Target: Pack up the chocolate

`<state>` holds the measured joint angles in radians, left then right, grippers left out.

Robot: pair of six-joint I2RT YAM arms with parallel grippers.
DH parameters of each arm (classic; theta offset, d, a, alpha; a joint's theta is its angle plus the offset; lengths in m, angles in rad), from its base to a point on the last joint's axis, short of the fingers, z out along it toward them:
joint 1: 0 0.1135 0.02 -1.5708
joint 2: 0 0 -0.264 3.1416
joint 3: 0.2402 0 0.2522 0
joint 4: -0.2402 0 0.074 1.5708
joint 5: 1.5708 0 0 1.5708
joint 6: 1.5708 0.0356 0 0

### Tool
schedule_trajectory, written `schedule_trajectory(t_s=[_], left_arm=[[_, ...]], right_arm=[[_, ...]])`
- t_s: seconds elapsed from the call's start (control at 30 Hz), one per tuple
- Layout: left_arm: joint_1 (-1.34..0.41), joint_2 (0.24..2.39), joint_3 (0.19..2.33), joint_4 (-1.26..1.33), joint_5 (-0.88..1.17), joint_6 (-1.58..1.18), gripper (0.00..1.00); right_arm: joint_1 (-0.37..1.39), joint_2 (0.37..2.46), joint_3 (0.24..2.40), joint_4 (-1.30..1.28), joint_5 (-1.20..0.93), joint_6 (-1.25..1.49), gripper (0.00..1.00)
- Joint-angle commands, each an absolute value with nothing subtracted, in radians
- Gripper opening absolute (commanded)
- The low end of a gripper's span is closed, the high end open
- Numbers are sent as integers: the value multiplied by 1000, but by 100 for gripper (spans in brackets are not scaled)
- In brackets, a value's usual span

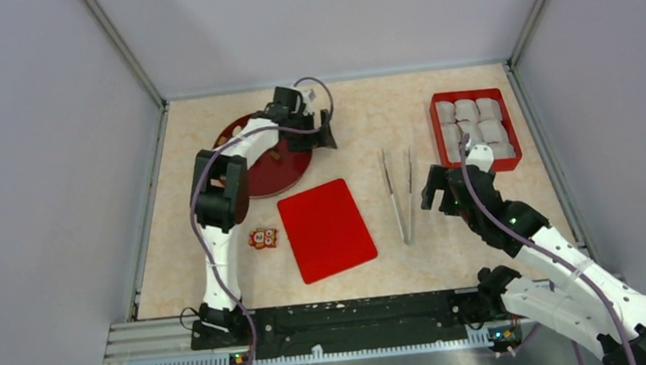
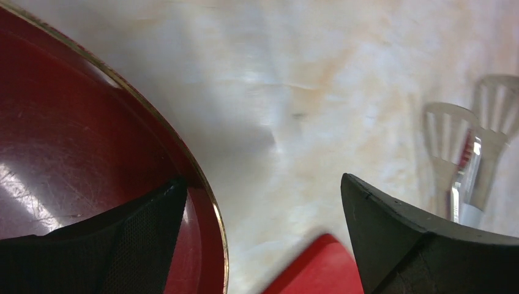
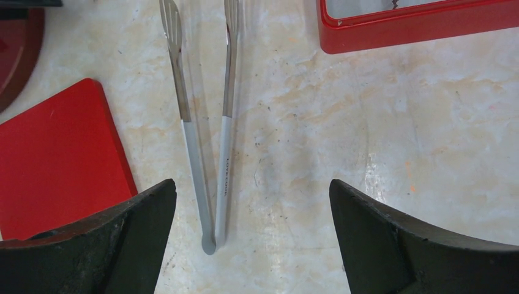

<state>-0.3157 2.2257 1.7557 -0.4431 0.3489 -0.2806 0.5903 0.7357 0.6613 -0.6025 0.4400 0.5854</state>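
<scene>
The chocolate point(image 1: 222, 140) shows as a few tiny tan and brown chunks on a dark red round plate point(image 1: 256, 178) at the back left; my left arm hides most of them. My left gripper point(image 1: 325, 134) is open and empty at the plate's right rim. In the left wrist view point(image 2: 263, 180) one finger is over the plate point(image 2: 73, 141) and the other over bare table. A red box point(image 1: 499, 103) with white paper cups stands at the back right. My right gripper point(image 1: 438, 193) is open and empty just right of the metal tongs point(image 1: 399, 195), well above the table point(image 3: 252, 184).
A flat red lid point(image 1: 326, 229) lies in the middle, its corner in the left wrist view point(image 2: 318, 269). A small red-orange packet point(image 1: 263, 237) lies left of it. The tongs point(image 3: 205, 153), lid point(image 3: 55, 165) and box wall point(image 3: 416, 27) show in the right wrist view.
</scene>
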Motion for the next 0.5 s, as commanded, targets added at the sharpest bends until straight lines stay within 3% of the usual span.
schedule_trajectory(t_s=[0.0,0.47], left_arm=[[-437,2265,1777,-392,499,-321,99],[-573,2386,2025,-379,620,-399,99]], right_arm=[[586,725,662,-595,471,610,93],[593,898,600,-489,353,649,91]])
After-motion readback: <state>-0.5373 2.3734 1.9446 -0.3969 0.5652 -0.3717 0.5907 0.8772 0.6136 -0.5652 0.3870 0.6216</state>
